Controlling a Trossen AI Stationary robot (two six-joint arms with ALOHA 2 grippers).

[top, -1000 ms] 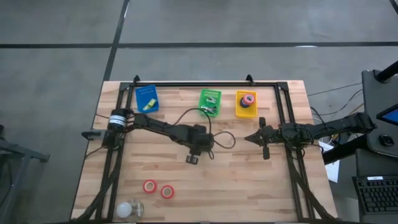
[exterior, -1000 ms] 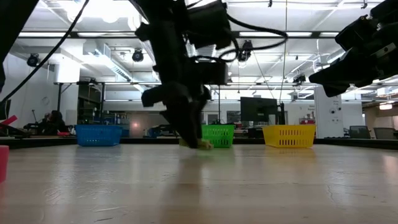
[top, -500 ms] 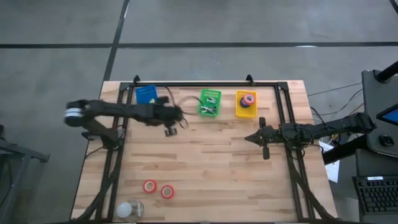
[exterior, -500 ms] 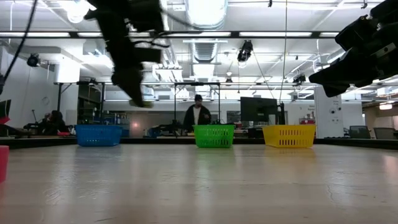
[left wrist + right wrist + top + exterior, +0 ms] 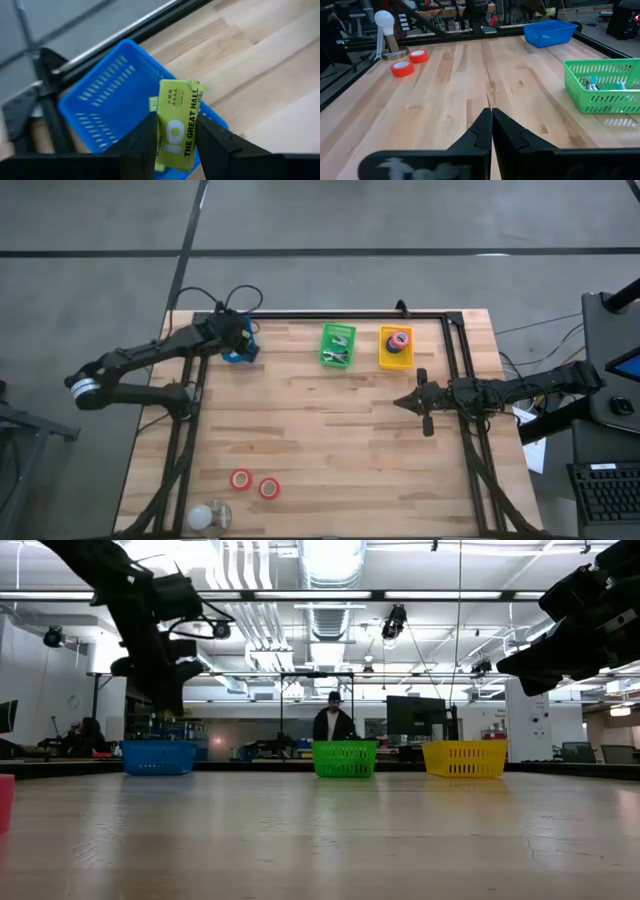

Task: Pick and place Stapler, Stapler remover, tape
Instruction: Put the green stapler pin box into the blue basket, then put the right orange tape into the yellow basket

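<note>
My left gripper (image 5: 175,132) is clamped on a yellow staples box (image 5: 178,125) printed "THE GREAT HALL", fingers (image 5: 142,142) pressing both long sides. It hangs directly over the blue basket (image 5: 102,102), clear of the rim. In the high view that basket sits at the table's (image 5: 330,430) 11 o'clock corner, mostly hidden under my wrist. Something yellow already lies inside it, behind the box; can't tell what.

My right gripper (image 5: 491,120) is fully closed, holding nothing, parked above the boards at the 3 o'clock side, pointing across toward 9 o'clock.

Along the 12 o'clock edge: green basket (image 5: 337,345) with small items I can't identify, then just beside it, toward 1 o'clock, the yellow basket (image 5: 396,348) holding a red tape roll (image 5: 400,338) and a dark one, touching.

Two more red tape rolls (image 5: 241,479) (image 5: 269,488) lie flat near 7 o'clock, just beside each other. A white roundish object (image 5: 204,516) on a base is near them, at the table edge.

Low view: a person (image 5: 335,722) stands in the room behind the green basket.
</note>
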